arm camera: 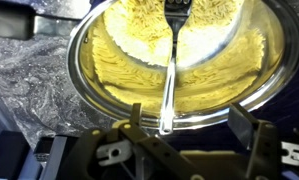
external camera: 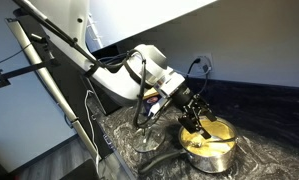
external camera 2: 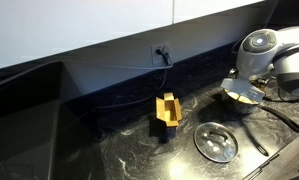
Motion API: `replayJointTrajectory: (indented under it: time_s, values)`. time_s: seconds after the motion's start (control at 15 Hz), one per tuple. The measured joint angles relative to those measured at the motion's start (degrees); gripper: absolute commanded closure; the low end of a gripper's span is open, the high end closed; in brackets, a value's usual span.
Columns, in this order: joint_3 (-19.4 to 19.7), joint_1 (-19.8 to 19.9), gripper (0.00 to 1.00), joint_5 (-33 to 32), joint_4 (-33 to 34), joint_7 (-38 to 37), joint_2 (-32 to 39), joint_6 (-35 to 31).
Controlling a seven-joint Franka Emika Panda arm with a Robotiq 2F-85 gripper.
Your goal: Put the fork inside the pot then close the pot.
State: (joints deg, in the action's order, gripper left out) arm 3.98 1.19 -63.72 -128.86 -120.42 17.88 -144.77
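Gripper [arm camera: 187, 132]: nearest the wrist camera, its two fingers stand wide apart, gripping nothing, with the fork's handle end in the gap between them.
Fork [arm camera: 170, 70]: lies inside the pot, tines toward the far side and handle running back to the near rim; whether the tip rests on the rim or just under it cannot be told.
Pot [arm camera: 79, 55]: shiny steel with a pale yellowish inside, sitting on the dark counter [external camera 2: 109, 150] directly under the gripper in both exterior views.
Lid [external camera 2: 215, 141]: flat glass with a knob, lying on the counter near the pot, to its left and nearer the camera.
Other things: an open yellow box [external camera 2: 167, 110] sits well left of the pot.
Step in hand: judged as reaching down to grasp the fork in the pot.
Doing it well: lower so the fingers straddle the handle, then close. Check that the fork sits below the rim. Take the lid by its knob and lower it level and centred.
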Motion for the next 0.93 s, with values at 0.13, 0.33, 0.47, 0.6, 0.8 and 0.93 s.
replayJointTrajectory:
  time_s: [0.13,0.33,0.47,0.6,0.8,0.93]
  values:
    - [0.2,0.9,0.00,2.7,-0.7,1.2,-1.0,-1.9]
    - [0.9,2.8,0.00,7.9,-1.4,5.2,-1.4,-4.8]
    - [1.6,3.6,0.00,11.4,-1.6,8.3,-1.3,-6.0]
    - [2.4,3.8,0.00,14.5,-1.6,10.9,-1.1,-6.4]
    - [3.1,3.8,0.07,18.4,-1.6,13.8,-0.8,-6.8]
    - [3.5,3.7,0.10,20.7,-1.6,15.7,-0.7,-6.9]
